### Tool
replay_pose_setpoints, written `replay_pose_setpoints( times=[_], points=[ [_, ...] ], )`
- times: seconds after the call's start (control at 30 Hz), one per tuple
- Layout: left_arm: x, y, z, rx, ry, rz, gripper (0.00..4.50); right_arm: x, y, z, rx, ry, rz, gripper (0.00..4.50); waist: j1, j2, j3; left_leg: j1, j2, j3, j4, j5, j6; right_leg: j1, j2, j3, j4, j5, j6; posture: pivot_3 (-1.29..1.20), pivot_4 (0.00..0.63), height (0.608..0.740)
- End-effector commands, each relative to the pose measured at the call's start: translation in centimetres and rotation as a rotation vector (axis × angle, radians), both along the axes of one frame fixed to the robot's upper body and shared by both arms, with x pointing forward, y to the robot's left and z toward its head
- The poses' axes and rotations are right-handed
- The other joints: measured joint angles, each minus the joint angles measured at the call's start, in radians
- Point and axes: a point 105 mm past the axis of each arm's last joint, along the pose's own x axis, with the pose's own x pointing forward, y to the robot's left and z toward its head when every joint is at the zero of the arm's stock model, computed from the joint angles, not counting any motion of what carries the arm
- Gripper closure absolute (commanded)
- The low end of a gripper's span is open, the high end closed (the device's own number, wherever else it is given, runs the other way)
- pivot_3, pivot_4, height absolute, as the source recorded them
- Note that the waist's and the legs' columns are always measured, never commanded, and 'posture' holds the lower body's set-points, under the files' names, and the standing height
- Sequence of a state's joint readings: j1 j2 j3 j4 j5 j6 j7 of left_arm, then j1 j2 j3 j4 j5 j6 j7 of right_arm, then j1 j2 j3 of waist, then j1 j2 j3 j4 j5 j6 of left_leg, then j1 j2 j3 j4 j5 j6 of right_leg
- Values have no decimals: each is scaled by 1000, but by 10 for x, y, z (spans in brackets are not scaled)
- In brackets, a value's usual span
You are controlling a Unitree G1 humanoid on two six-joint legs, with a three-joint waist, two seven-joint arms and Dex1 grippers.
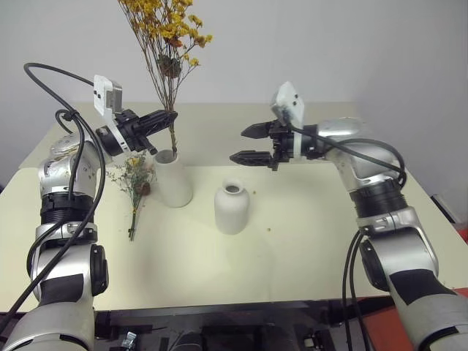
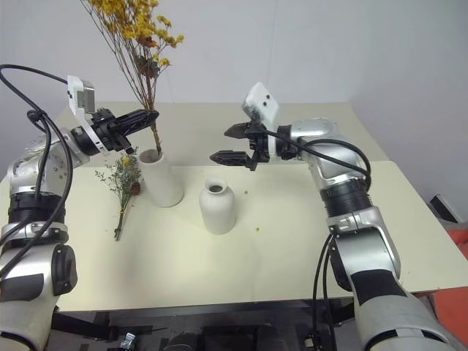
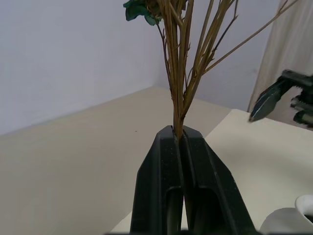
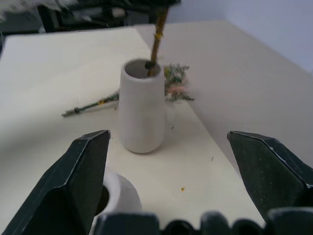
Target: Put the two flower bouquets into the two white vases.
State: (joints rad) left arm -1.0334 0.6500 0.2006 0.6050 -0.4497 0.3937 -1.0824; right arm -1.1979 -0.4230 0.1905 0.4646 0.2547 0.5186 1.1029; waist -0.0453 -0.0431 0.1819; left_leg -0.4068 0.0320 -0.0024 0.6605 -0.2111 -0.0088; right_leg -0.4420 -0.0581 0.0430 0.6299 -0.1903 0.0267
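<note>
Table (image 1: 307, 256): pale cream top; both vases and one bouquet rest on it, toward the robot's left half.
Right gripper (image 1: 247, 144): raised above the table, pointing toward the robot's left, its two black fingers spread wide apart with nothing between them; it hangs above and just behind the shorter vase.
Left gripper (image 1: 167, 117): held above the taller vase, fingers pressed together on the brown stems of the yellow bouquet, pinching them well below the blossoms.
Yellow bouquet (image 1: 164, 33): tiny yellow-orange blossoms fan out high above the left gripper; the thin stems run nearly upright down through the fingers, and their lower ends sit inside the mouth of the taller vase, as the right wrist view shows.
Taller vase (image 1: 172, 179): matte white, tapered, wide mouth, standing upright.
Shorter vase (image 1: 232, 208): matte white, rounded, narrow flared neck, upright and empty, near the taller vase on the robot's right of it.
Grey-green bouquet (image 1: 135, 186): lies flat on the table just beside the taller vase on the robot's left, foliage head next to the vase, stem pointing toward the robot.
</note>
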Motion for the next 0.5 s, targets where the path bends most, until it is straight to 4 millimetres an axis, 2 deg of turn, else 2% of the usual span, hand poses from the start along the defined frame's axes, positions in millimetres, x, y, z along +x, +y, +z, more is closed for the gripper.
replay_pose_setpoints(
  times=[0.03, 0.5],
  points=[
    [-3, 5, 5, 17, -42, 11, 4444, 1, 9, 13, -17, -54, 30, 0, 1, 0, 0, 0, 0, 0, 0, 0, 0, 0, 0, 0, 0, 0, 0, 0, 150, 740],
    [-5, 10, -15, 55, -4, 42, 4444, 3, 25, 10, -32, -51, 76, 0, 1, 0, 0, -1, 0, 0, 0, 0, 0, -1, 0, 0, 1, 0, 0, 0, 150, 740]
  ],
)
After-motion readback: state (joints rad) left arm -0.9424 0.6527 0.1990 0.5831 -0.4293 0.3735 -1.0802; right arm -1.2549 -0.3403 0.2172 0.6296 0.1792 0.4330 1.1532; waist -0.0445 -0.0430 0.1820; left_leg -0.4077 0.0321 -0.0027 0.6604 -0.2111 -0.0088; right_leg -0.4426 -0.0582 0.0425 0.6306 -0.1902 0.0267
